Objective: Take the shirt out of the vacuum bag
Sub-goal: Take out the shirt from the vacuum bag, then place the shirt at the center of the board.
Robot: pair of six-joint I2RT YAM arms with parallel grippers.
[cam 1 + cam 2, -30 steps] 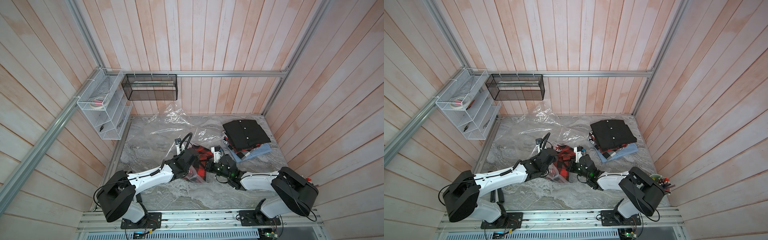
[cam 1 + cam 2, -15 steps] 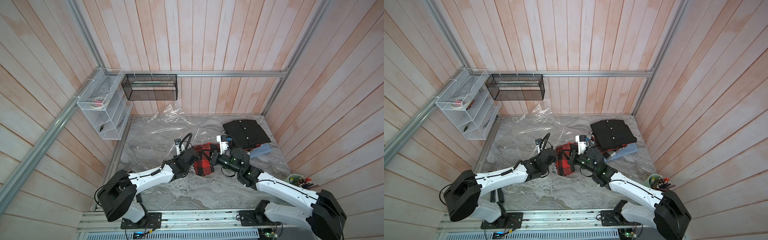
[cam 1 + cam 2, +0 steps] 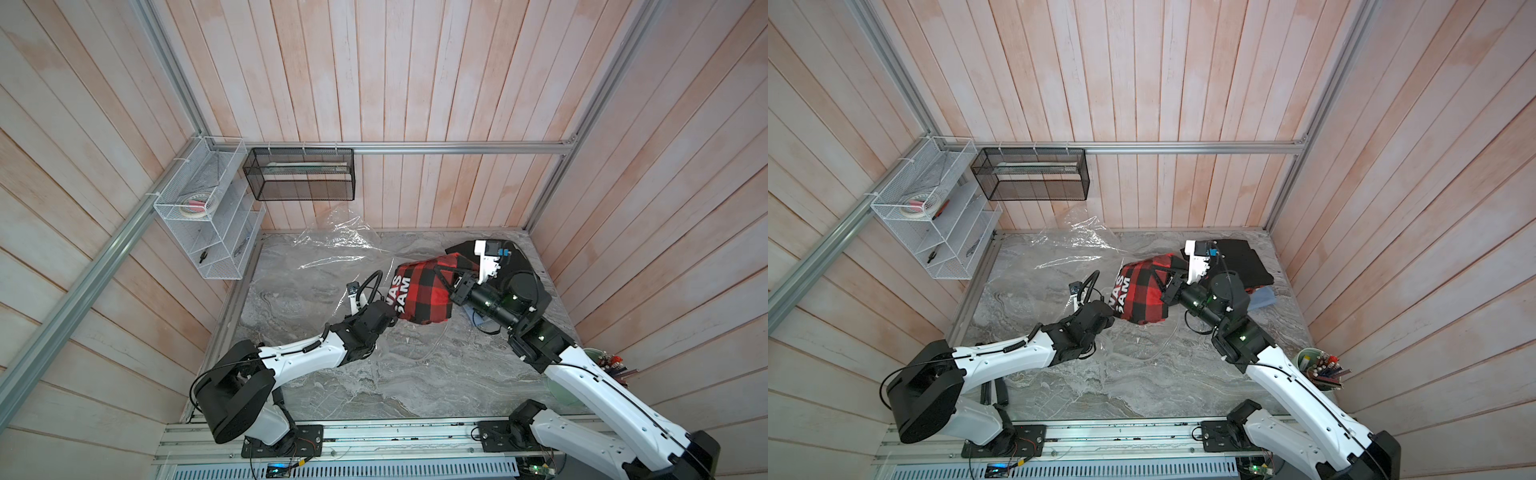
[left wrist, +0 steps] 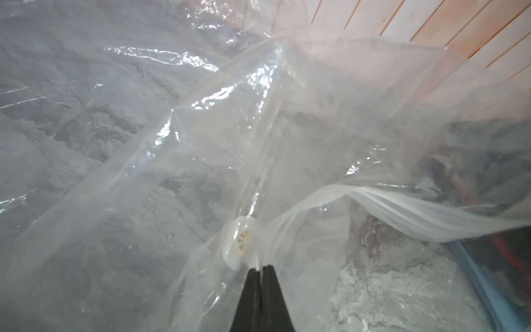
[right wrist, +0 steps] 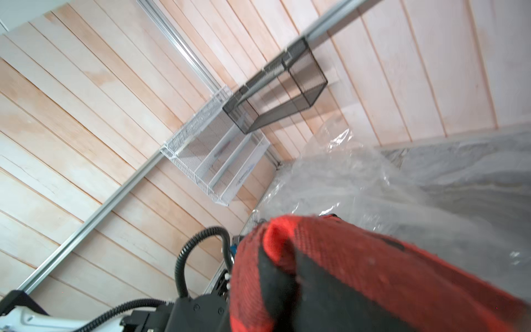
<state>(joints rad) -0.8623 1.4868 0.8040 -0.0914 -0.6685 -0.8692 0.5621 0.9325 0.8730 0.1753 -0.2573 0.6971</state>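
Nearest, left jaws clench the vacuum bag [image 4: 201,138] beside its valve [image 4: 240,244]: hold that film pinned low. Beyond, right jaws grip the shirt [image 3: 422,293] aloft over the table [image 3: 374,386]; draw it rightward, clear of the trailing plastic.

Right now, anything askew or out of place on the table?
The vacuum bag is crumpled, its far edge riding up the back wall instead of lying flat. A blue piece juts out crooked from under the folded black garment. No spill or damage visible.
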